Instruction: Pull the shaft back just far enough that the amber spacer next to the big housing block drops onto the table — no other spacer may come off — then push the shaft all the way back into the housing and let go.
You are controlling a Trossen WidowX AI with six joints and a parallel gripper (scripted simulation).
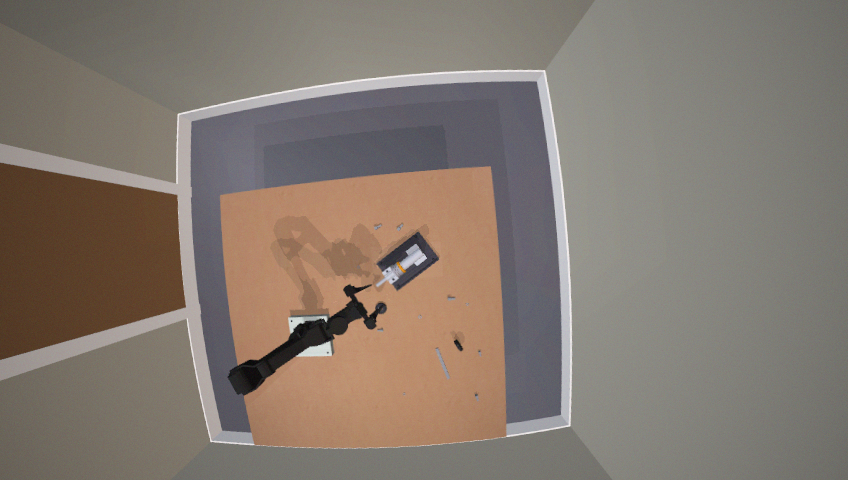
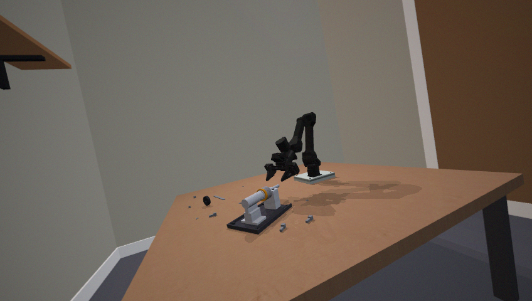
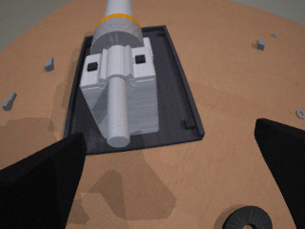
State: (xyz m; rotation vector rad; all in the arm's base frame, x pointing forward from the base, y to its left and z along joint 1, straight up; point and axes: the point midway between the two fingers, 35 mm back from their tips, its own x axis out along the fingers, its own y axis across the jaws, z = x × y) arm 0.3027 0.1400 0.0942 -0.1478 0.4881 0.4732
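Observation:
The light housing block [image 1: 414,256] [image 2: 253,199] [image 3: 118,6] stands on a dark base [image 2: 276,214] [image 3: 176,95]. The amber spacer [image 1: 400,267] [image 3: 118,15] sits around the shaft line against the housing, with grey spacer material [image 3: 118,33] on its near side. The pale shaft [image 1: 383,280] [image 2: 275,185] [image 3: 118,112] rests across a white support block [image 2: 273,201] [image 3: 143,110], and its free end sticks out toward the arm. My gripper [image 1: 374,299] [image 2: 275,180] [image 3: 172,135] is open and empty, above and short of the shaft's free end. The spacers' inner faces are hidden.
A black ring [image 1: 379,305] [image 3: 238,217] lies flat below the gripper. Another black ring [image 1: 457,344] [image 2: 206,200] stands on edge, near a grey bar [image 1: 442,362] [image 2: 219,197]. Small grey parts [image 1: 377,226] [image 2: 309,219] [image 3: 50,64] lie beside the base.

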